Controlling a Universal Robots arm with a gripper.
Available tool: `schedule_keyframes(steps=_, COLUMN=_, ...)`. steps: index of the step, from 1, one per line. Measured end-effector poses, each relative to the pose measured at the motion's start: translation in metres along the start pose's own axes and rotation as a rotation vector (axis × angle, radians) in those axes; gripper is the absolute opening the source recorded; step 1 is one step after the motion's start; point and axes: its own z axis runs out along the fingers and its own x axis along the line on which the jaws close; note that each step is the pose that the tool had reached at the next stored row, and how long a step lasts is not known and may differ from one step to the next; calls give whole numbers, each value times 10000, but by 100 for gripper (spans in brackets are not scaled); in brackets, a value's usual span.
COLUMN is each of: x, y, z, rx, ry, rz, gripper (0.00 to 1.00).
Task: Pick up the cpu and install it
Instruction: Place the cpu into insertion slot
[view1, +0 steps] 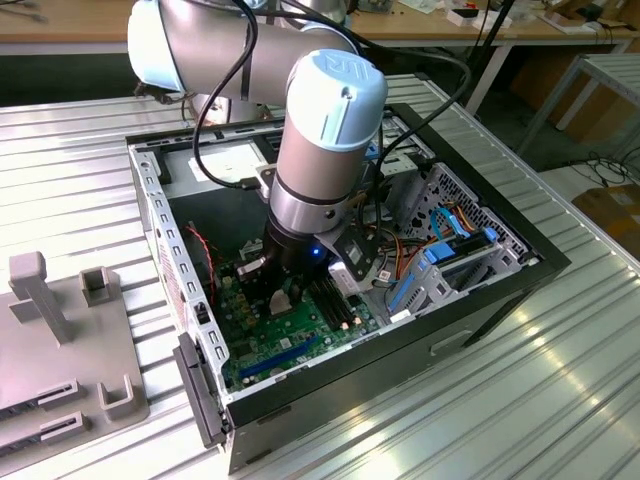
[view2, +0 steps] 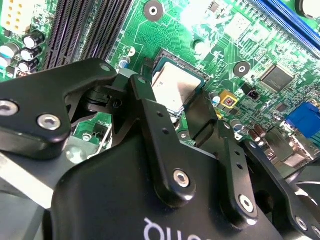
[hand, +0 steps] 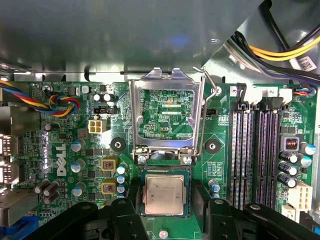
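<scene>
Over the socket (hand: 165, 167) of the green motherboard (hand: 220, 165), the claw (hand: 166, 201) straddles the cpu (hand: 165, 194), with black metal close beside two opposite edges of the chip. Whether it is clamped on the chip or slack around it, I cannot tell. In the second wrist view the claw (view2: 172, 95) frames the cpu (view2: 175, 87), which lies flat inside the socket's dark border, silvery top up.

Just past one edge of the socket, the hollow metal frame (hand: 166, 112) is swung open, and its wire lever (hand: 207, 115) runs alongside. The memory slots (hand: 255, 150) run parallel to the socket, apart from it.

Above the socket, the arm (view1: 320, 130) reaches down into the open computer case (view1: 500, 290), which lies on a ribbed metal table (view1: 520, 400). Well away from the socket, outside the case toward the exterior view's left, sits a grey fixture block (view1: 60, 350).
</scene>
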Motion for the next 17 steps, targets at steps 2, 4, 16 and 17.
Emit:
schedule_keyframes(steps=2, x=3, y=0, z=0, rx=0, ry=-2, rz=-1, gripper=52)
schedule_keyframes(steps=4, x=5, y=0, z=1, rx=-1, ry=-2, rz=-1, gripper=52)
schedule_keyframes(steps=16, x=17, y=1, z=2, rx=-3, ry=-2, rz=0, gripper=58)
schedule_keyframes(steps=17, x=18, y=0, z=1, rx=-2, ry=-2, rz=-1, gripper=58)
